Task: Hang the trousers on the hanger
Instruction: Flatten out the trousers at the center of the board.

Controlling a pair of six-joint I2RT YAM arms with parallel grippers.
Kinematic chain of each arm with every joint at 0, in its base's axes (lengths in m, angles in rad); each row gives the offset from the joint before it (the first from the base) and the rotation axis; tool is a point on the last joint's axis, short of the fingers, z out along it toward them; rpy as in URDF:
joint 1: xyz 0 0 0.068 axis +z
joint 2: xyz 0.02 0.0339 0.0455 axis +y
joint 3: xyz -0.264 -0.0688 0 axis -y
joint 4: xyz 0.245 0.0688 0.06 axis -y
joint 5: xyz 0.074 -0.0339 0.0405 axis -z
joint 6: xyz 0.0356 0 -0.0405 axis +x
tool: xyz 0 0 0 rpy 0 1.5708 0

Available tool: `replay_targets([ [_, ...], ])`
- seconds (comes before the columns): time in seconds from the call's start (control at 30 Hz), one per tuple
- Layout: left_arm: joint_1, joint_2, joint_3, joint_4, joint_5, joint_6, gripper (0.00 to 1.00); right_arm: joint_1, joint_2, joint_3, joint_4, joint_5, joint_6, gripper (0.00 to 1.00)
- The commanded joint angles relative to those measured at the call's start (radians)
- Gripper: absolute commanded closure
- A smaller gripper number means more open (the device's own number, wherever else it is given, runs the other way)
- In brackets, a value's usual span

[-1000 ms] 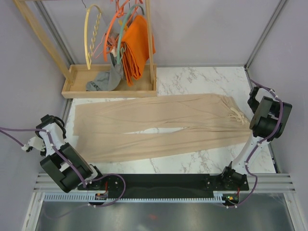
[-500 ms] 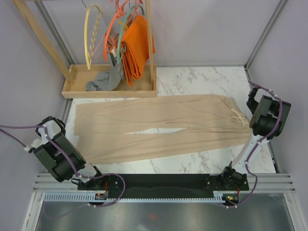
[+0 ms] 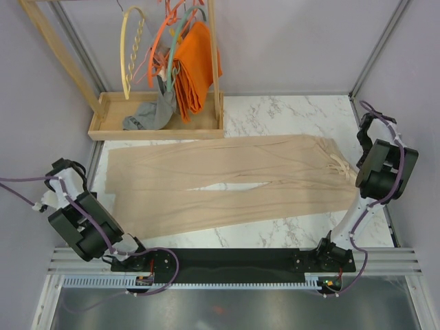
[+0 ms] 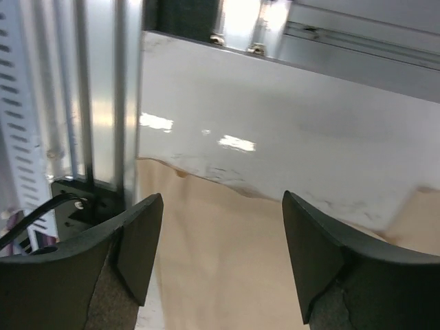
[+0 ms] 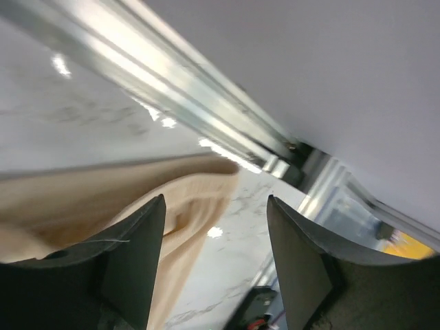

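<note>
The trousers (image 3: 227,185) lie flat on the counter (image 3: 289,113).
The hanger (image 3: 130,51) hangs upper left; the left tool (image 4: 220,199) and right tool (image 5: 216,199) are both apart, holding nothing.

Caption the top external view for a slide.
Beige trousers flat on marble table, cream hanger on rack, left pincer and right pincer open, empty.

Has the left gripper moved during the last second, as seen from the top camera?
Yes. The left gripper shifted toward the far side of the marble table.
</note>
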Motion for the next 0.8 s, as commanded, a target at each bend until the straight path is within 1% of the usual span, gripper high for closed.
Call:
replay_targets([
  [0.0, 0.006, -0.043, 0.11, 0.067, 0.123, 0.064, 0.22, 0.095, -0.138, 0.033, 0.158, -0.253, -0.041, 0.32],
  [0.03, 0.006, -0.046, 0.12, 0.087, 0.227, 0.084, 0.21, 0.151, -0.139, 0.042, 0.185, -0.291, -0.046, 0.33],
  [0.07, -0.001, -0.054, 0.127, 0.107, 0.283, 0.11, 0.19, 0.176, -0.12, 0.063, 0.196, -0.302, -0.043, 0.33],
  [0.1, -0.012, -0.06, 0.129, 0.168, 0.38, 0.122, 0.09, 0.199, -0.108, 0.112, 0.198, -0.312, -0.031, 0.34],
  [0.13, -0.023, -0.072, 0.127, 0.196, 0.415, 0.138, 0.05, 0.23, -0.088, 0.129, 0.204, -0.365, -0.015, 0.35],
  [0.2, -0.07, -0.077, 0.124, 0.248, 0.456, 0.169, 0.06, 0.259, -0.073, 0.17, 0.23, -0.405, 0.008, 0.38],
  [0.23, -0.095, -0.079, 0.123, 0.283, 0.46, 0.169, 0.09, 0.286, -0.063, 0.18, 0.239, -0.451, 0.029, 0.39],
  [0.27, -0.14, -0.073, 0.123, 0.3, 0.466, 0.176, 0.14, 0.299, -0.045, 0.189, 0.261, -0.476, 0.038, 0.41],
  [0.3, -0.164, -0.065, 0.126, 0.312, 0.469, 0.179, 0.17, 0.311, -0.034, 0.212, 0.267, -0.487, 0.047, 0.43],
  [0.33, -0.211, -0.054, 0.13, 0.335, 0.47, 0.191, 0.19, 0.34, -0.016, 0.22, 0.275, -0.509, 0.058, 0.44],
  [0.37, -0.234, -0.027, 0.147, 0.346, 0.477, 0.204, 0.3, 0.351, -0.007, 0.224, 0.297, -0.528, 0.061, 0.44],
  [0.43, -0.289, 0.012, 0.178, 0.36, 0.486, 0.244, 0.42, 0.377, 0.028, 0.232, 0.316, -0.56, 0.067, 0.47],
  [0.47, -0.299, 0.051, 0.214, 0.363, 0.486, 0.259, 0.55, 0.379, 0.042, 0.233, 0.328, -0.606, 0.078, 0.49],
  [0.5, -0.305, 0.075, 0.23, 0.36, 0.515, 0.267, 0.63, 0.382, 0.059, 0.246, 0.328, -0.621, 0.087, 0.54],
  [0.57, -0.307, 0.101, 0.256, 0.372, 0.547, 0.264, 0.72, 0.389, 0.095, 0.253, 0.342, -0.632, 0.107, 0.59],
  [0.6, -0.307, 0.131, 0.262, 0.381, 0.585, 0.265, 0.73, 0.391, 0.101, 0.253, 0.353, -0.631, 0.11, 0.63],
  [0.7, -0.311, 0.2, 0.305, 0.404, 0.66, 0.282, 0.74, 0.396, 0.122, 0.259, 0.388, -0.637, 0.115, 0.65],
  [0.77, -0.313, 0.239, 0.34, 0.406, 0.679, 0.278, 0.73, 0.396, 0.145, 0.264, 0.387, -0.623, 0.114, 0.65],
])
